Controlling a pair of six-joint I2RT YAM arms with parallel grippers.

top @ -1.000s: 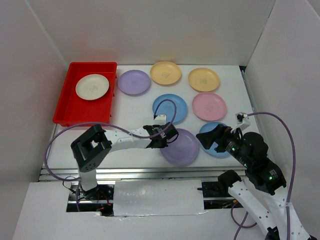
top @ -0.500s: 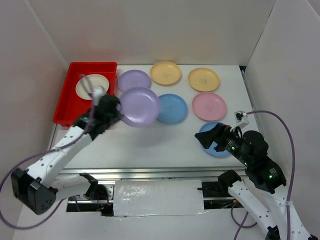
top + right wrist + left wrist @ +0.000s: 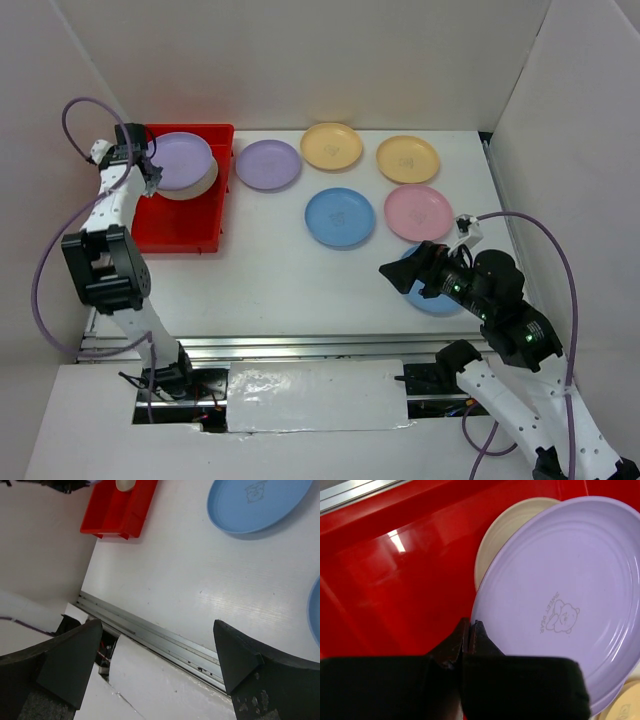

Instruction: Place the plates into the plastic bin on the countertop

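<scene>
My left wrist view shows the left gripper [image 3: 470, 632] clenched on the rim of a glossy round lilac plastic plate [image 3: 560, 610] with a bear emblem. The plate is over a cream plate [image 3: 506, 527] inside the shiny red rectangular plastic bin [image 3: 395, 580]. Only the top view shows six more pastel plates [image 3: 339, 217] flat on the matte white countertop [image 3: 270, 280], and the right gripper [image 3: 398, 277], jaws wide apart, partly covering a blue plate [image 3: 437, 298].

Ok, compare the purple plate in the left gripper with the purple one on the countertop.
The held purple plate is pinched at its rim by the left gripper; the countertop purple plate lies free. The held one hangs over the red bin and a cream plate; the other rests beside the bin. Both are round, shallow, pale purple.
</scene>
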